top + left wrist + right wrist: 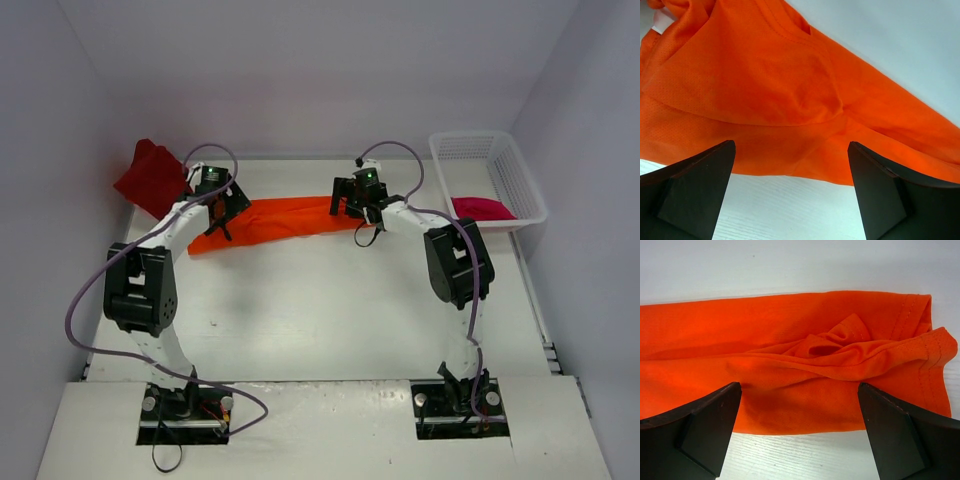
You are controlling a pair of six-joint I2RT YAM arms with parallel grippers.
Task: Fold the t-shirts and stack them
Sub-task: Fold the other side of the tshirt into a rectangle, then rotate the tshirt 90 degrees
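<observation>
Now the left end effector (791, 145) and right end effector (799, 386) hover wide open and empty over opposite ends of the orange t-shirt (270, 222). They are likely poised to pinch both ends for folding.

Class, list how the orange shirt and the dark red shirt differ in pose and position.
The orange shirt lies drawn out in a long band; the dark red shirt sits bunched. The orange shirt is mid-table, the dark red shirt at the far left corner. Both are plain cloth.
</observation>
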